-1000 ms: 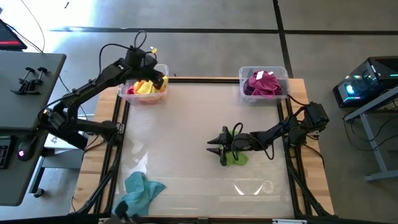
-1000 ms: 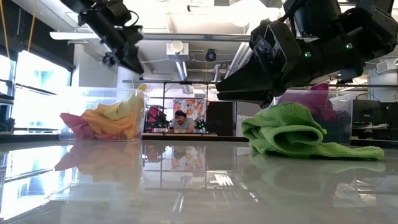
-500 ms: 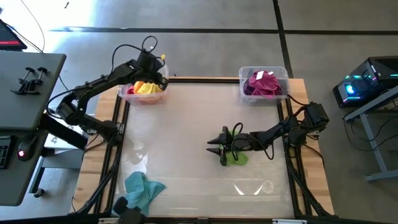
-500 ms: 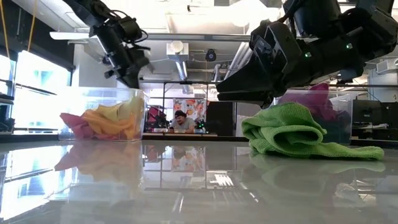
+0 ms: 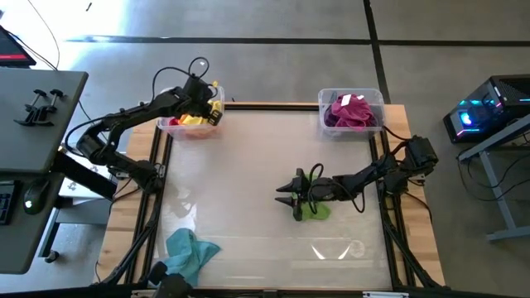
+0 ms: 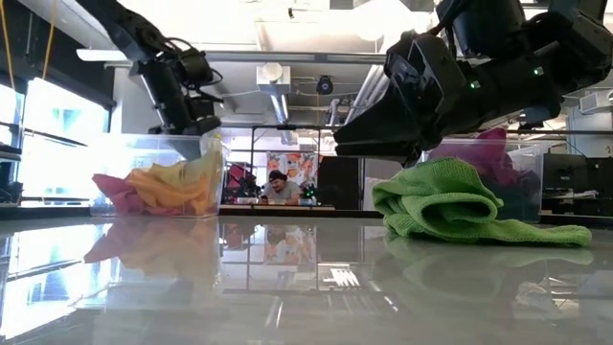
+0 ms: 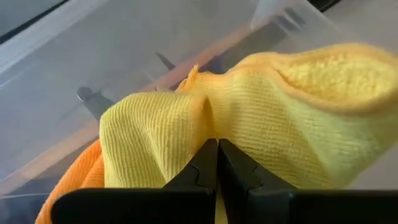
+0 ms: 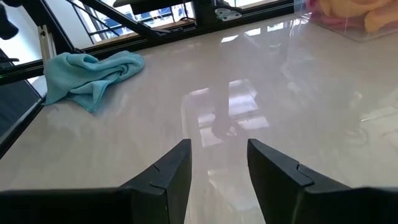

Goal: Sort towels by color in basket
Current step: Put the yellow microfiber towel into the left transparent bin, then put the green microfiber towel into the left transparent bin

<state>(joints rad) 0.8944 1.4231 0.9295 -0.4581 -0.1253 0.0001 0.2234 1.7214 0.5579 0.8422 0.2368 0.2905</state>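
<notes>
A clear bin (image 5: 166, 124) at the far left corner holds pink, orange and yellow towels. My left gripper (image 7: 217, 148) is shut and reaches down into this bin, its tips at the yellow towel (image 7: 298, 118). A lime green towel (image 6: 450, 206) lies crumpled on the table right of centre. My right gripper (image 8: 217, 155) hovers low above it, open, with nothing between its fingers. Its fingertips (image 5: 286, 197) stick out past the towel's left side. A teal towel (image 5: 189, 251) lies bunched near the front left edge. My left gripper's shut fingertips meet the top of the yellow towel (image 7: 208, 115) where a crease runs up from them. They come slanting down from the table's left side. Whether a fold is caught between them cannot be told. The towel rests on the other towels in the bin.
A second clear bin (image 5: 374, 98) at the far right corner holds magenta and purple towels (image 5: 348, 112). Black rails run along the table's left and right sides. The glossy tabletop between the bins and the teal towel (image 8: 90, 71) is bare.
My left gripper has gone down into the far left bin, tipping its fingers further downward, until its tips reached the yellow towel. My right gripper and the lime green towel have kept still.
</notes>
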